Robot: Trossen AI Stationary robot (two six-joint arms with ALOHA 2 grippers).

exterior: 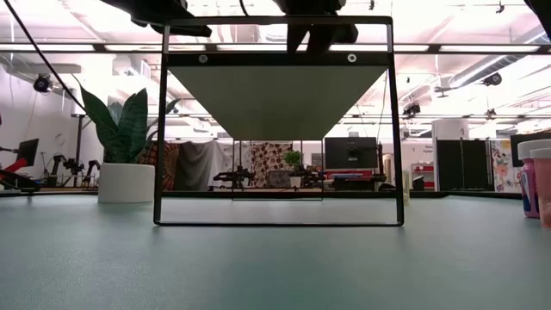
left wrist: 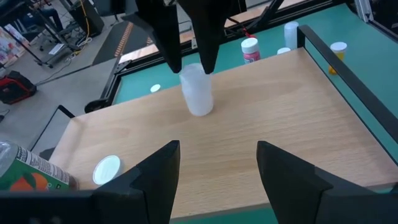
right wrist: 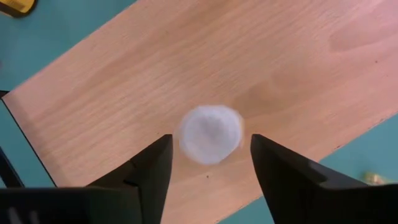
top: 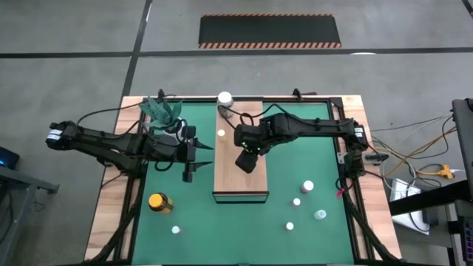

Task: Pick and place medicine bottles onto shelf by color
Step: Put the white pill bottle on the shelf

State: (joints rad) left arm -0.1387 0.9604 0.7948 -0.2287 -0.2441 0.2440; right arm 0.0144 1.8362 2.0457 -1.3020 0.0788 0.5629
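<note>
Right hand: I have it over the shelf, fingers apart, straddling the white-capped bottle without clamping; I judge this a reach to grasp.
Bottle: upright mid-shelf.
Left hand: fingers apart, empty, waiting beside the shelf's edge.

Count on the green mat
One shelf, one yellow-lidded jar, eight small bottles, one plant, two arms.

White bottle blurred; pink bottle cut off by edge.
</note>
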